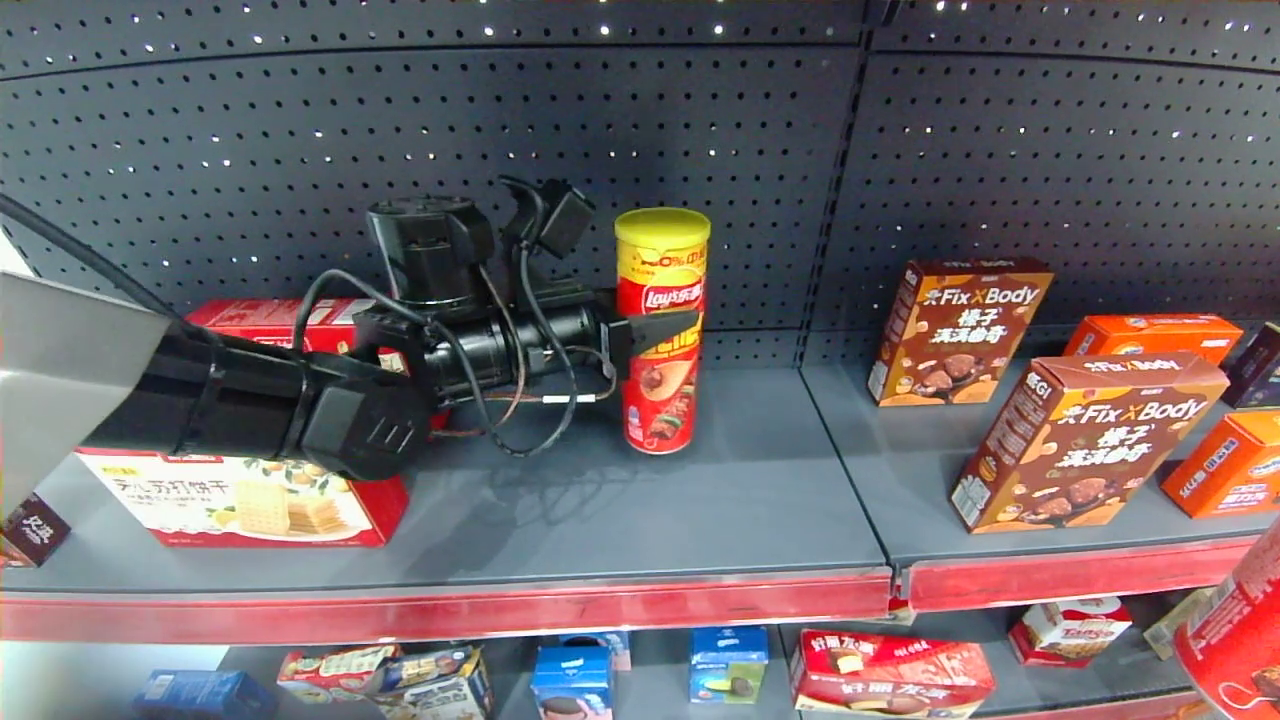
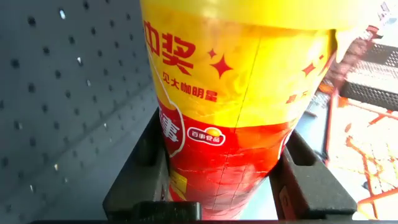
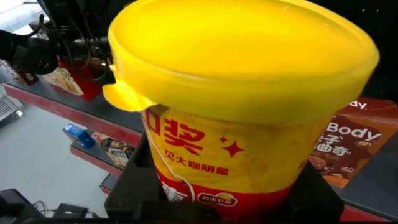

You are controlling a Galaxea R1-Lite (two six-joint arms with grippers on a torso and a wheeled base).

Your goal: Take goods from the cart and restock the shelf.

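Note:
A tall red chips can [image 1: 661, 270] with a yellow lid stands upright on the grey shelf board [image 1: 700, 500], near the pegboard back. My left gripper [image 1: 665, 335] reaches in from the left and is shut on the can's middle. In the left wrist view the can [image 2: 230, 112] sits between the black fingers [image 2: 140, 180]. My right gripper [image 3: 227, 199] is shut on a second, matching chips can [image 3: 242, 81], whose red body shows at the head view's lower right corner [image 1: 1235, 640], in front of the shelf.
A red-and-white biscuit box [image 1: 250, 500] lies under my left arm. Two brown boxes [image 1: 955, 330] [image 1: 1085, 440] and orange boxes [image 1: 1225, 465] fill the right shelf section. Bare shelf lies between the standing can and the brown boxes. The lower shelf [image 1: 650, 690] holds several small boxes.

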